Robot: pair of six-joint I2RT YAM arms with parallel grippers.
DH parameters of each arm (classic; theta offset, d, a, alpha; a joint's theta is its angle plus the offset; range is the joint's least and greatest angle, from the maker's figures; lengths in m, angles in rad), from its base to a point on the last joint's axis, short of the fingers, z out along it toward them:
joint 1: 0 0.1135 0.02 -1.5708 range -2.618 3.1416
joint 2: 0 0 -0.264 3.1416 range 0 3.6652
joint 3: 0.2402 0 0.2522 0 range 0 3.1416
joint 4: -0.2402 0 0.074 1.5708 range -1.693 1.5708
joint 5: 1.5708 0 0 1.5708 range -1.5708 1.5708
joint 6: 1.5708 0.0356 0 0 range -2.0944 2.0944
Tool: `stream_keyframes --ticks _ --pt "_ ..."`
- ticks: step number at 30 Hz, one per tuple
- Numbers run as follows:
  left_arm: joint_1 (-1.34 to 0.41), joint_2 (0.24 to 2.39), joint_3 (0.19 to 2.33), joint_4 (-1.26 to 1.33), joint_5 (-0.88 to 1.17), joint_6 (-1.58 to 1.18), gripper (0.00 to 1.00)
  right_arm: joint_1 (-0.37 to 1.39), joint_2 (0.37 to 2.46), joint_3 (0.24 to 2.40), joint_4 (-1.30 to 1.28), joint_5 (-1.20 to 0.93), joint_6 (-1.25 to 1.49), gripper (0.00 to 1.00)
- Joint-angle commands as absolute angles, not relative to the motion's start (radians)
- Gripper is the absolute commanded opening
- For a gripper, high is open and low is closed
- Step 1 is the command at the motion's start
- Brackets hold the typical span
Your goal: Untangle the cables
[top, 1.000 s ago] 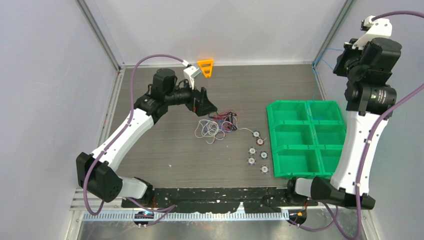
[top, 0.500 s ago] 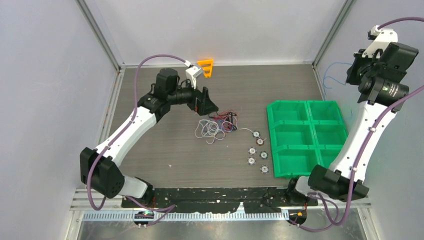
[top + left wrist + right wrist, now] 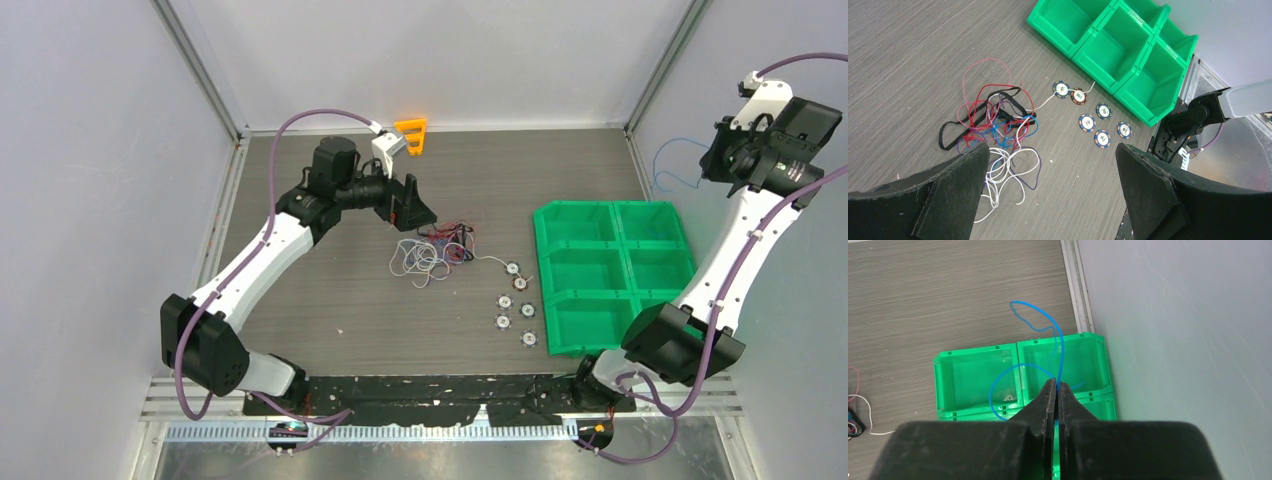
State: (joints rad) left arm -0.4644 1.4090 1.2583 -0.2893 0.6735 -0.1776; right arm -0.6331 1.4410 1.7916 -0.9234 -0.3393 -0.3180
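A blue cable (image 3: 1062, 347) is pinched in the closed right end effector (image 3: 1057, 385), loops dangling beyond it above the bins (image 3: 938, 385) — a snag or slip is risked. The tangle (image 3: 993, 125) lies beneath the wide-open, empty left end effector (image 3: 1051, 150).

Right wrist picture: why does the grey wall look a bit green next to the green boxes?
Right wrist view: the bright green bins bounce their colour onto the pale wall beside them, a soft glow, not paint; the blue cable pinched in the right gripper looks sharp.
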Motion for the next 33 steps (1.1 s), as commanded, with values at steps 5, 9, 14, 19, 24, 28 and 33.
stream_keyframes --ticks 5,9,14,19,24,28,33 --pt "-0.462 1.412 1.322 -0.291 0.678 -0.154 1.0 -0.635 1.507 1.832 -0.853 -0.368 -0.379 0.05" --pt "-0.462 1.413 1.336 -0.319 0.678 -0.137 1.0 -0.637 1.526 1.77 -0.852 -0.348 -0.42 0.05" --pt "-0.462 1.41 1.346 -0.366 0.677 -0.101 0.99 -0.638 1.524 1.627 -0.819 -0.334 -0.464 0.05" --pt "-0.454 1.432 1.393 -0.44 0.663 -0.071 1.0 -0.636 1.569 1.539 -0.815 -0.337 -0.498 0.05" --pt "-0.438 1.463 1.433 -0.493 0.66 -0.052 1.0 -0.636 1.638 1.488 -0.799 -0.298 -0.531 0.05" --pt "-0.433 1.492 1.468 -0.547 0.653 -0.027 1.0 -0.631 1.7 1.489 -0.764 -0.269 -0.542 0.05" --pt "-0.425 1.514 1.49 -0.583 0.633 -0.004 1.0 -0.583 1.769 1.501 -0.674 -0.201 -0.552 0.05"
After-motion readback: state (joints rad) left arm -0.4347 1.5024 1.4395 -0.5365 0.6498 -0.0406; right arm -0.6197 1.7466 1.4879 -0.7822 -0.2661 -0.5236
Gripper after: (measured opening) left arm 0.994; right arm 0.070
